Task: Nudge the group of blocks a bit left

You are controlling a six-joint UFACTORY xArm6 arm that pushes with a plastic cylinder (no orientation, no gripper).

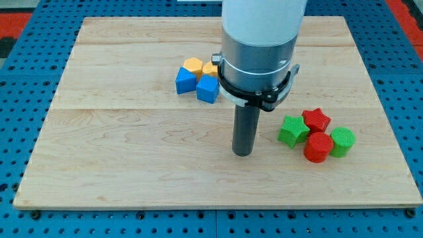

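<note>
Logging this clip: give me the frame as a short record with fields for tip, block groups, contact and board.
tip: my tip on the board, lower middle of the view
red-green group: green star, red star, red cylinder, green cylinder, clustered to the view's right of the tip
blue-orange group: two blue blocks, two orange blocks, toward the view's top, partly behind the arm
contact: none; a gap separates tip and green star
board: wooden board
</note>
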